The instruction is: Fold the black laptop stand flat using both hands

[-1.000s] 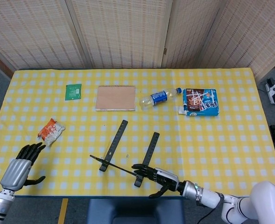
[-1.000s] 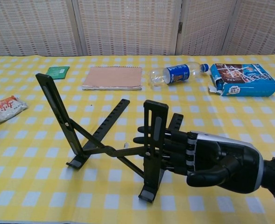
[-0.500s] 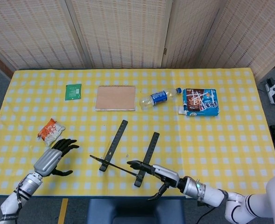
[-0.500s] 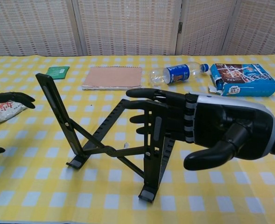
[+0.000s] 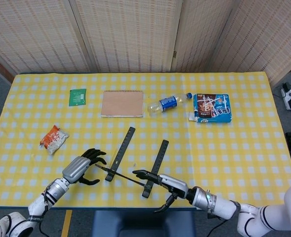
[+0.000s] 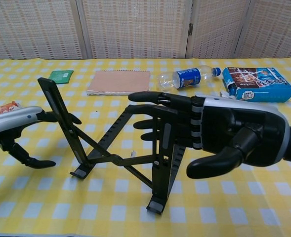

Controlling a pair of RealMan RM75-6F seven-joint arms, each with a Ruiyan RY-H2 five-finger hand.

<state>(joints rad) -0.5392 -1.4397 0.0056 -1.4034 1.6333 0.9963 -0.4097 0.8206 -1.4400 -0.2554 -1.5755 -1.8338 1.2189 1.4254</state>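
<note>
Stand: the black laptop stand (image 6: 120, 148) sits unfolded on the near middle of the yellow-checked bench (image 5: 244, 148); its left upright leans up and to the left, its right upright stands near vertical, and crossed struts join them low down.
Left hand: the left hand (image 5: 81, 167) hangs just left of the left upright; its fingers (image 6: 61, 117) are spread and curved, holding nothing. In the chest view the fingertips lie against or just behind the upright; contact cannot be told.
Right hand: the right hand (image 6: 219, 138) is level with the right upright, fingers (image 6: 155, 98) stretched out flat and apart, reaching leftward across the upright's top, thumb hanging below. It holds nothing; whether it touches the stand cannot be told.
Done: as I judge it, only the approach; both hands flank the stand.
Left to do: the whole fold. Neither upright is down, and the struts are crossed and open. Each hand likely needs to take its upright and press it toward the bench.
Other things: a snack packet (image 5: 53, 138) at near left; a green sachet (image 5: 77, 97), notebook (image 5: 122, 103), water bottle (image 5: 169, 103) and blue carton (image 5: 212, 108) along the far side, well apart from the stand.
</note>
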